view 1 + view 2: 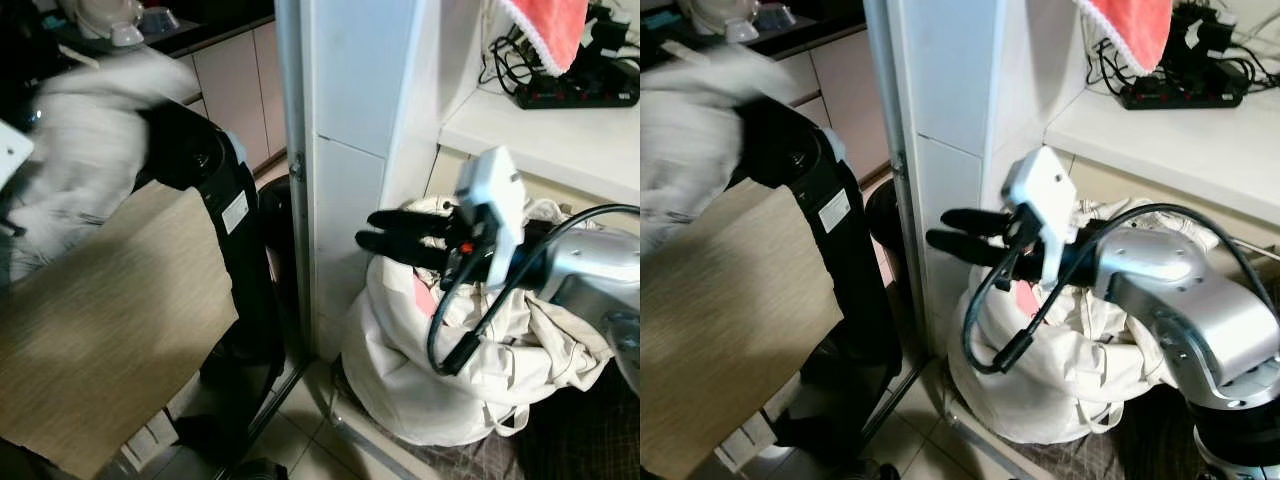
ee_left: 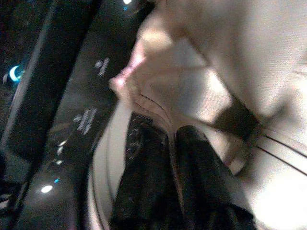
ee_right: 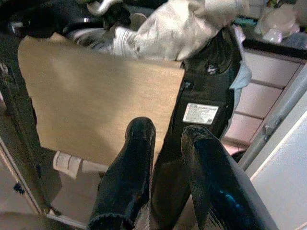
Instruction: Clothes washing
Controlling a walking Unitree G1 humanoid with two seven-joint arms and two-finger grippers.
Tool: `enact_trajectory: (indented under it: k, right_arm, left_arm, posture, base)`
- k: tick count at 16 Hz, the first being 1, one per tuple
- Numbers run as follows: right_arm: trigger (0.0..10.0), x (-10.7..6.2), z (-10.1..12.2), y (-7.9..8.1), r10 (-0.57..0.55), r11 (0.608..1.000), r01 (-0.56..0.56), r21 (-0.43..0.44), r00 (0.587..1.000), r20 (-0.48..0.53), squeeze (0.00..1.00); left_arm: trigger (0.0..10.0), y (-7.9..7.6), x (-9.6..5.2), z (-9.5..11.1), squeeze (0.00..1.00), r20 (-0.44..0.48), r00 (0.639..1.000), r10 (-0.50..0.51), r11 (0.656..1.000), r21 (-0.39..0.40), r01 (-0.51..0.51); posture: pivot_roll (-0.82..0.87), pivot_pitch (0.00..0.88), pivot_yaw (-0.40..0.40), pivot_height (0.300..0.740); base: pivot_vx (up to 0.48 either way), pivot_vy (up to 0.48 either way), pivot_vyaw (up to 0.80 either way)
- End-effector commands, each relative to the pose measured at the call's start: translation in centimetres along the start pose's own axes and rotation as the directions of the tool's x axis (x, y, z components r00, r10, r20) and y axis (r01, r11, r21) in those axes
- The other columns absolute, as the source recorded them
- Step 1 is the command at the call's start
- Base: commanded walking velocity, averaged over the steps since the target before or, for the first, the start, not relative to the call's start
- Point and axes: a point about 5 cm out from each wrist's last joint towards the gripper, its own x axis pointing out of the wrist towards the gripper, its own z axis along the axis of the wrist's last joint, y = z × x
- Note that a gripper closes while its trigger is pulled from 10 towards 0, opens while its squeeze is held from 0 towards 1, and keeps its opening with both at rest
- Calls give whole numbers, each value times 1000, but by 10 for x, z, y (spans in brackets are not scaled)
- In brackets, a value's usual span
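Observation:
A cream garment [image 1: 90,150], blurred with motion, hangs over the black top-loading washing machine [image 1: 235,250] at the left. In the left wrist view my left gripper [image 2: 168,129] is shut on this garment [image 2: 216,62], just above the machine's lit control panel [image 2: 72,129] and drum rim. My right gripper [image 1: 365,230] hovers open and empty in front of the white pillar [image 1: 350,120]. It is above a white laundry bag [image 1: 430,390] stuffed with clothes, with a pink item [image 1: 425,295] showing. In the right wrist view its fingers [image 3: 127,177] point toward the machine.
A wood-patterned panel [image 1: 100,320] covers the machine's front. A white shelf [image 1: 540,130] at the right holds a black power strip [image 1: 580,90] with cables; a coral towel [image 1: 550,30] hangs above. Pale cabinets [image 1: 240,80] stand behind. The floor is tiled.

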Motion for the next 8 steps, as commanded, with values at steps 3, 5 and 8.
enact_trajectory:
  k: [3,5,8]
  right_arm:
    - [10000,1,0,-2,-24,1000,24,-19,1000,-15,0]
    - [10000,1,-5,-10,-98,995,97,-23,994,-44,0]
    - [10000,-5,-21,-35,-317,947,320,11,941,-120,0]
  left_arm:
    - [10000,34,-12,10,1000,37,988,153,988,-22,-153]
    - [10000,29,-13,25,1000,102,985,139,990,-53,-134]
    - [10000,-5,-9,58,1000,304,952,-29,992,-112,66]
  posture:
    - [-85,0,64,740]
    - [-86,0,65,740]
    - [-87,0,66,740]
  base:
    - [0,0,0]
    - [0,0,0]
    - [0,0,0]
